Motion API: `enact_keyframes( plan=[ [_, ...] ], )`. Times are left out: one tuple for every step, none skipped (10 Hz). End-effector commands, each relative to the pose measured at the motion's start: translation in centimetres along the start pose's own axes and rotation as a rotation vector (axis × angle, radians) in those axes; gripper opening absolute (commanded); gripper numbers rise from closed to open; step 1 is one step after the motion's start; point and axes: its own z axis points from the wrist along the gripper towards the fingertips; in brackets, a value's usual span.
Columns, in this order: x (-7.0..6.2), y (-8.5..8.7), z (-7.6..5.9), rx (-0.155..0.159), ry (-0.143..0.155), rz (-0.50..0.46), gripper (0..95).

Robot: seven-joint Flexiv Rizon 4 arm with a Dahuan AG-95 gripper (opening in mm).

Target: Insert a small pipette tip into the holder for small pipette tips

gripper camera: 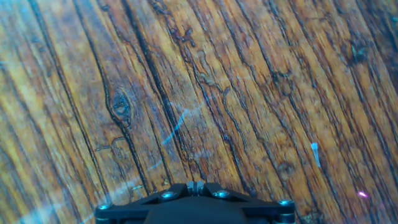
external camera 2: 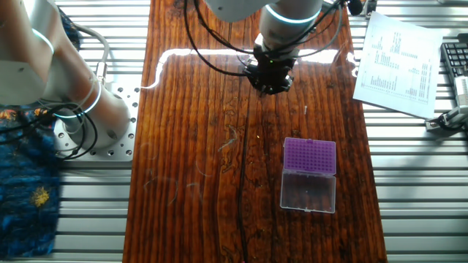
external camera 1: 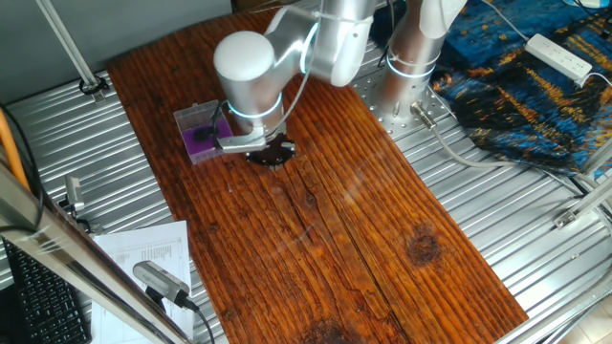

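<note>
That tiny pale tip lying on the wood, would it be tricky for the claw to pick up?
Probably. The tip is a thin sliver lying flat on the table, so there's little to pinch. It looks like slim plastic, likely very light and easily flicked aside. Being narrow and tapered, it may roll if nudged.

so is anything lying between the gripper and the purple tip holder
Only the small pipette tip, on bare wood between the gripper and holder, seen in the other fixed view.
</note>
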Motion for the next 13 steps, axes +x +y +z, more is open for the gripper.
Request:
enact_keyframes(
  plan=[
    [0.1,0.0,0.1,0.019,-0.017,0.05,0.0],
    [0.4,-0.2,0.2,0.021,-0.009,0.037,0.0],
    [0.5,-0.3,0.2,0.019,-0.013,0.034,0.0],
    [1.4,-1.9,0.1,0.016,-0.017,-0.046,0.0],
    [1.4,-1.9,0.1,0.017,-0.016,-0.079,0.0],
    [1.4,-1.9,0.1,0.017,-0.017,-0.105,0.0],
    [1.4,-1.9,0.1,0.014,-0.025,-0.127,0.0],
    [1.4,-1.9,0.1,0.006,-0.052,-0.146,0.0],
    [1.4,-1.9,0.1,0.006,-0.055,-0.152,0.0],
    [1.4,-1.9,0.1,0.003,-0.05,-0.134,0.0],
    [1.4,-1.9,0.1,-0.002,-0.043,-0.095,0.0],
    [1.4,-1.9,0.1,-0.003,-0.045,-0.057,0.0],
    [1.4,-1.9,0.1,0.001,-0.045,-0.033,0.0]
  ],
)
